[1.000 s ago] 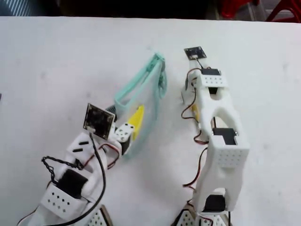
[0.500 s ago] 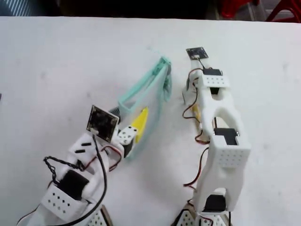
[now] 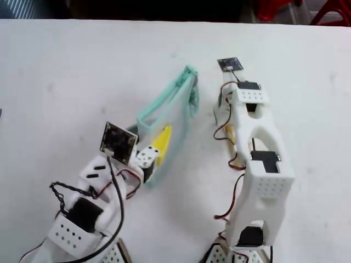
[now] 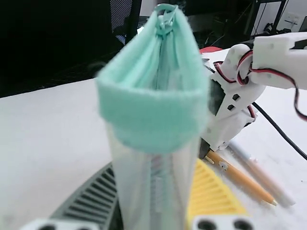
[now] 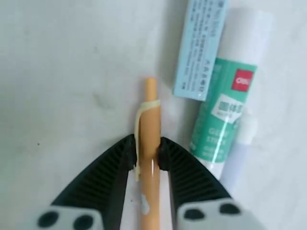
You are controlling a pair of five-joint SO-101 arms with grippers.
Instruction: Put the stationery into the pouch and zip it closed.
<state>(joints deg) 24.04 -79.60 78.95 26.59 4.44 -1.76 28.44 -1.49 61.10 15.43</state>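
My left gripper (image 4: 153,208) was pinched on the near end of the pouch (image 4: 153,96), its grey and yellow jaws pressing the clear mesh from either side, so the pouch stood on its edge on the table (image 3: 82,66) with its mint band uppermost. Compared with a second earlier, the pouch's far end had swung a little toward my other arm, and my left wrist had shifted slightly the same way. Over the last half second it barely shifted. My right gripper (image 5: 146,149) had hardly moved. It sat low over the table, just beside the pouch's far end, jaws closed onto the orange pen (image 5: 149,110), which lay flat. Just beside that pen lay a pale blue block (image 5: 201,48) and a glue stick (image 5: 225,115), touching each other, with a pale pen (image 4: 263,179) alongside.
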